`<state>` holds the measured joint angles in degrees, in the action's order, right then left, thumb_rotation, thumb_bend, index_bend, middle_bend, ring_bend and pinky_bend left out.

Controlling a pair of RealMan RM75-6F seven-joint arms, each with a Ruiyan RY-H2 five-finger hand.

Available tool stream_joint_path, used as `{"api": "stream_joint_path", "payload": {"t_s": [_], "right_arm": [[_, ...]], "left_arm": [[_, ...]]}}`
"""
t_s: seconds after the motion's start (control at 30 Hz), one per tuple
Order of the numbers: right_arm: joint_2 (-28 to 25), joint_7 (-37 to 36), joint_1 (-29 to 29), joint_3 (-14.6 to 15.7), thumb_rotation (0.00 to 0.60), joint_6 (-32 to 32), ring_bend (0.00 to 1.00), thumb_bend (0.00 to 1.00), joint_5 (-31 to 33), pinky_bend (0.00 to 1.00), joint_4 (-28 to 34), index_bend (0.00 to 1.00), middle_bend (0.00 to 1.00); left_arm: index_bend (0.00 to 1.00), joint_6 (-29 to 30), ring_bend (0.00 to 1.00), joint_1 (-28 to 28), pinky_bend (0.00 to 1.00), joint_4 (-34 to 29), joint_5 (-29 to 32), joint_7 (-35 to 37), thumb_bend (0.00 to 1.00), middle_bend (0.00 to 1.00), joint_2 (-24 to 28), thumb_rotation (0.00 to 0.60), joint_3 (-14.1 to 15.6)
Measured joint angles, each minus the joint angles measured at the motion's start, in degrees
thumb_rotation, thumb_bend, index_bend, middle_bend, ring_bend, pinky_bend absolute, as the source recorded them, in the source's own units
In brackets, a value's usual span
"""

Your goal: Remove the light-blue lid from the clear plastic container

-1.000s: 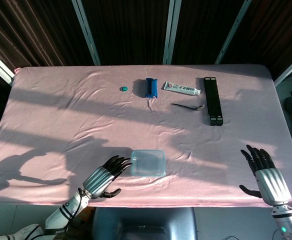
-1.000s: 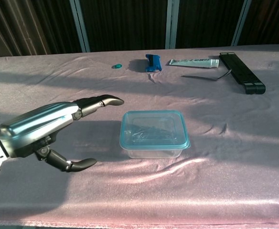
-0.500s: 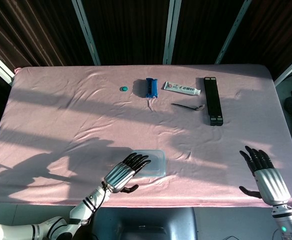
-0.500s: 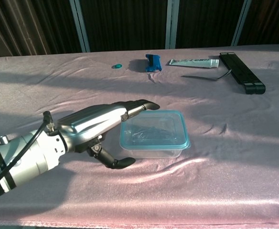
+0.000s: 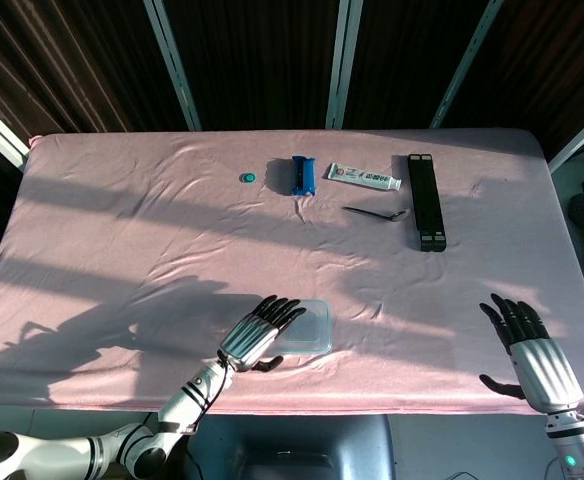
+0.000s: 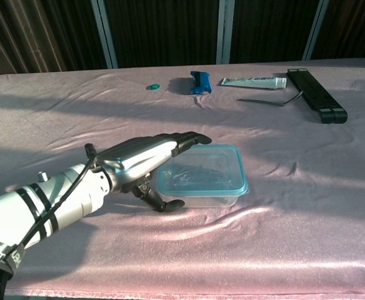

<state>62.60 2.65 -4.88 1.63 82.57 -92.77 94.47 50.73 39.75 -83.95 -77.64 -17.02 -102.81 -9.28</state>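
The clear plastic container [image 6: 201,187] sits near the front edge of the pink worktop [image 6: 307,187], its light-blue lid [image 6: 201,169] on. The left hand [image 6: 148,165] is at its left side — fingers apart over the lid's corner, thumb low beside the wall, holding nothing. The right hand [image 5: 532,350] rests spread wide — well apart.

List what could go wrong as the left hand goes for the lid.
The left hand reaches the clear container from one side while the right hand waits far off, so the box may slide on the wrinkled pink cloth. Lifting the light-blue lid could raise the whole container.
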Motion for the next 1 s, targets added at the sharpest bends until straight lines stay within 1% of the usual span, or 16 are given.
{"api": "stream_joint_path", "payload": {"t_s": [0.37,0.53,0.57,0.6,0.67,0.7,0.73,0.83,1.0], "right_arm": [[-0.3,-0.7,0.3,0.0,0.600,0.4,0.00,0.12,0.0,0.00,0.0,0.00,0.00],[-0.3,-0.8,0.2,-0.1,0.600,0.3,0.00,0.12,0.2,0.00,-0.2,0.00,0.00],[-0.3,-0.8,0.2,-0.1,0.600,0.2,0.00,0.12,0.2,0.00,-0.2,0.00,0.00],[-0.3,-0.7,0.2,0.0,0.600,0.2,0.00,0.12,0.2,0.00,-0.1,0.00,0.00],[-0.3,-0.6,0.1,0.0,0.600,0.1,0.00,0.12,0.1,0.00,-0.1,0.00,0.00],[-0.3,-0.5,0.1,0.0,0.600,0.0,0.00,0.12,0.1,0.00,-0.1,0.00,0.00],[-0.2,-0.5,0.1,0.0,0.600,-0.1,0.00,0.12,0.1,0.00,-0.1,0.00,0.00],[0.0,0.0,-0.2,0.1,0.600,-0.6,0.00,0.12,-0.3,0.00,-0.1,0.00,0.00],[0.6,1.1,-1.4,0.2,0.600,-2.2,0.00,0.12,-0.8,0.00,-0.4,0.00,0.00]], "left_arm": [[0.00,-1.0,0.00,2.1,0.00,1.6,4.4,-2.1,0.29,0.00,-0.9,0.600,-0.6],[0.00,-0.6,0.00,2.8,0.00,2.9,5.3,-2.9,0.29,0.00,-1.8,0.600,-0.6],[0.00,-0.5,0.01,2.9,0.00,3.1,5.3,-2.9,0.29,0.02,-1.9,0.600,-0.6],[0.00,-0.4,0.04,3.0,0.00,3.4,5.5,-2.9,0.29,0.07,-2.1,0.600,-0.6],[0.00,-0.2,0.12,3.2,0.01,3.8,6.0,-3.0,0.29,0.18,-2.4,0.600,-0.5],[0.00,-0.2,0.16,3.2,0.02,3.9,6.2,-3.0,0.30,0.22,-2.6,0.600,-0.5],[0.00,-0.1,0.22,3.3,0.05,4.2,6.4,-3.0,0.30,0.29,-2.8,0.600,-0.5],[0.00,-0.1,0.35,3.4,0.14,4.9,7.0,-2.9,0.31,0.43,-3.3,0.600,-0.3],[0.00,-0.4,0.46,3.8,0.24,5.0,7.7,-3.9,0.32,0.55,-3.5,0.600,0.5]]}}
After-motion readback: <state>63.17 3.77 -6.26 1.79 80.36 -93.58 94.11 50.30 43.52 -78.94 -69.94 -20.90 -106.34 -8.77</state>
